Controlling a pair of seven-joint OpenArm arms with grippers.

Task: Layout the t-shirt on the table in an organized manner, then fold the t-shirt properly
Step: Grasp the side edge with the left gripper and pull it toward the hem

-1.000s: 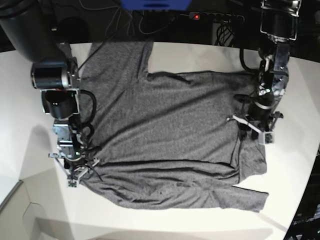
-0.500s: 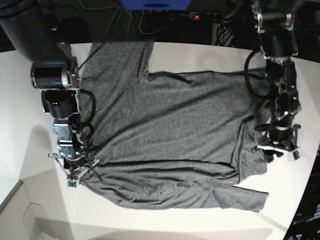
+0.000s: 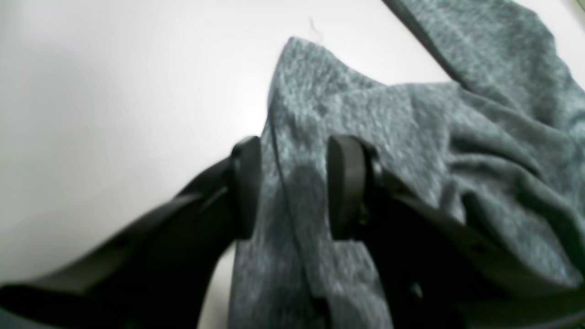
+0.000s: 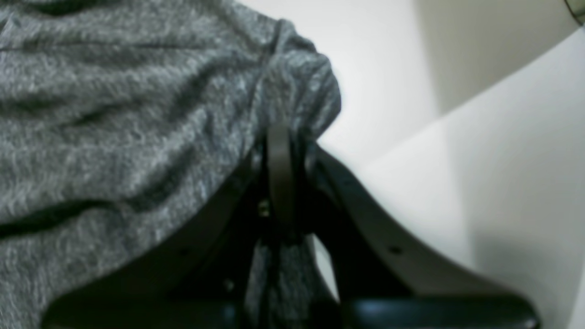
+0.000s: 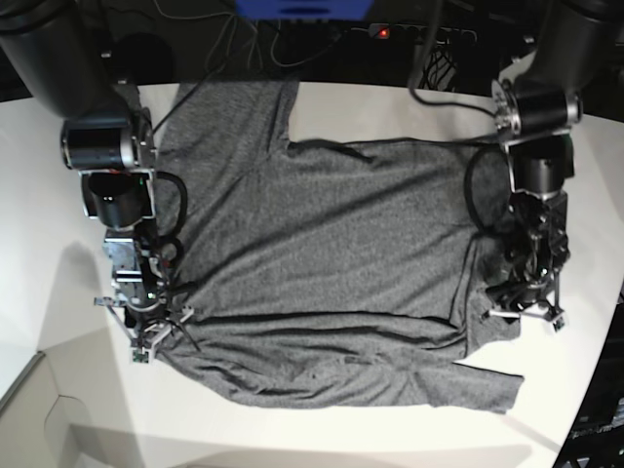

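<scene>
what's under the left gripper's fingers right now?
The t-shirt edge lies under and between the open left gripper fingers, with a seam running through the gap. Bare white table sits beside it. The table under the fabric is covered.

So the table [image 5: 390, 102] is a big smooth white top with a curved far edge, and bare white shows on every side of what's on it. The only thing lying right on it is the t-shirt [image 5: 331, 263], heathered charcoal grey, spread mostly flat. One sleeve runs up to the far edge, and the near hem is rumpled with one corner sticking out.
</scene>
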